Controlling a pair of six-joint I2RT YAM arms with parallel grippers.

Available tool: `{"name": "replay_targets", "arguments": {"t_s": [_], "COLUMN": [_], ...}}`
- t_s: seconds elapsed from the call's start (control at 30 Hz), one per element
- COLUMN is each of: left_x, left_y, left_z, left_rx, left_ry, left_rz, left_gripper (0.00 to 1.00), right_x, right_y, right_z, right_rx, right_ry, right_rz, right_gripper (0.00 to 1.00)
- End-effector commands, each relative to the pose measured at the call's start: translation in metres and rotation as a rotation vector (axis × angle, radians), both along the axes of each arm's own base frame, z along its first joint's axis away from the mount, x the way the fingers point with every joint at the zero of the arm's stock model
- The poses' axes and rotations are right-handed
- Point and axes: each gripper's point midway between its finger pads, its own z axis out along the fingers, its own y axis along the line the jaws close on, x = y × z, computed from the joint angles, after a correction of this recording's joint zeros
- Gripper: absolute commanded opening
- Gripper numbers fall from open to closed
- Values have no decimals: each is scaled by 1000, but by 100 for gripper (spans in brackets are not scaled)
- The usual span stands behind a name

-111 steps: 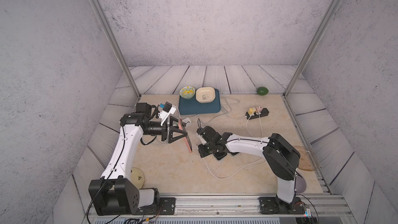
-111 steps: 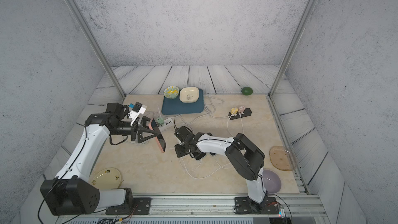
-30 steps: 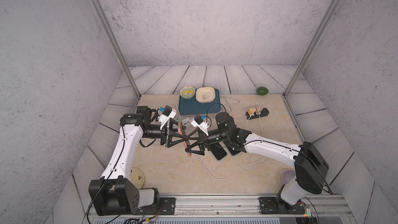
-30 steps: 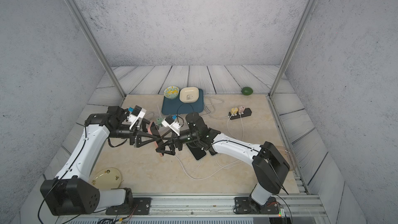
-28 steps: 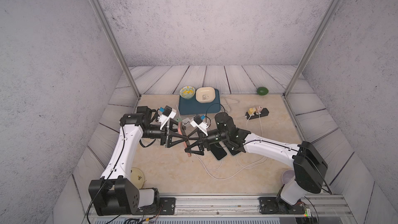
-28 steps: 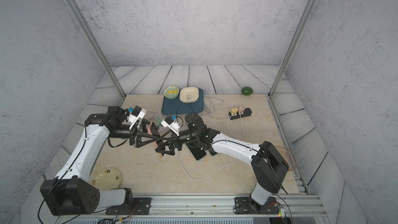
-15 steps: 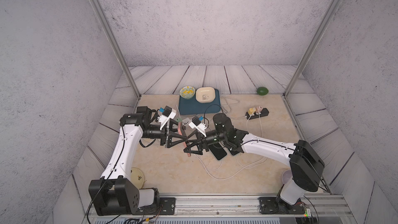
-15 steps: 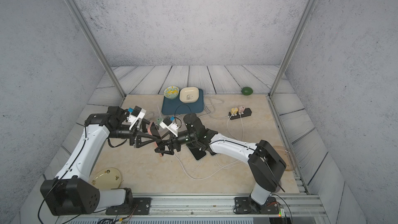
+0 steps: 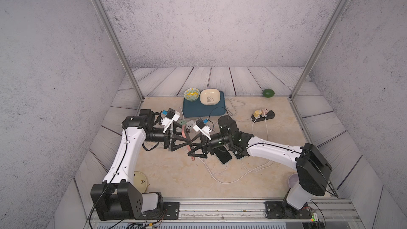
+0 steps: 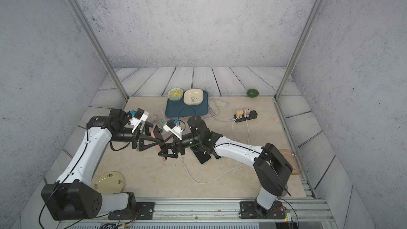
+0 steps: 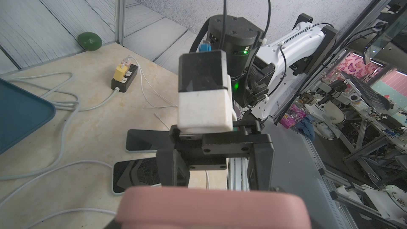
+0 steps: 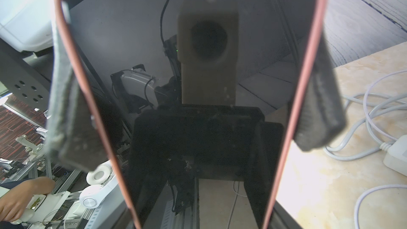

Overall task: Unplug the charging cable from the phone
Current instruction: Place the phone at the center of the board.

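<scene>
Above the bench middle, the left gripper is holding the pink-cased phone up off the surface, jaws clamped on it. The right gripper is facing it from the opposite side. Its wrist view shows the pads pressing both case edges, so those jaws are gripping the phone too. The white cable is trailing on the bench below; can't tell if its plug is seated in the phone. Best bet: letting go with the left gripper, then lowering the phone to the bench with the right one alone.
</scene>
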Motion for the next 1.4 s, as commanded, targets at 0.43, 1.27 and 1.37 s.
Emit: {"name": "replay_targets", "arguments": {"t_s": [0.43,1.27,1.37], "left_x": [12,43,43], "left_y": [4,38,39], "left_z": [0,3,4], "left_rx": [23,42,38], "left_ry": [-20,-12,-13], "left_rz": [43,223,229], "left_gripper": [98,98,98], "right_x": [0,34,37], "right_y": [-15,-48,-48], "right_z": [-18,-120,-132], "right_rx": [-98,-710,-772], "right_ry": [25,47,44], "right_rz": [-68,-420,-458], "right_gripper": [40,36,36]}}
